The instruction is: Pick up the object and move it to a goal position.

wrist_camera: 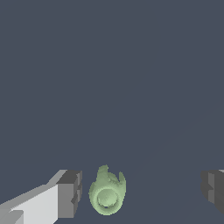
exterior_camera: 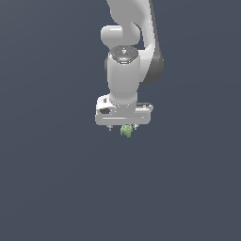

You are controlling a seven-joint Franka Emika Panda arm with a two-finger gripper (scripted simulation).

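In the wrist view, the gripper [wrist_camera: 140, 192] is standing with its jaws spread wide apart, one grey finger pad [wrist_camera: 70, 193] showing at one side of the picture and the other just peeking in at the far edge. Between them the object [wrist_camera: 107, 193], a small pale-green lumpy thing with a round hollow face turned toward the camera and jagged tips rising behind it, is sitting much nearer the first pad, just beside it with a thin strip of background showing between the two. Nothing is clamping it; the wide gap to the other pad is lying bare. Beyond the fingers only the flat dark blue-grey ground [wrist_camera: 113, 74] is showing.

In the exterior view, the white Panda arm [exterior_camera: 123, 70] is hanging straight down from the top of the picture, its hand pointing downward. The object [exterior_camera: 126, 130] is showing as a tiny green speck directly under the hand, between the short fingertips, slightly toward the exterior view's right of the middle. Whether it is resting on the ground or being lifted clear of it cannot be told from either view.
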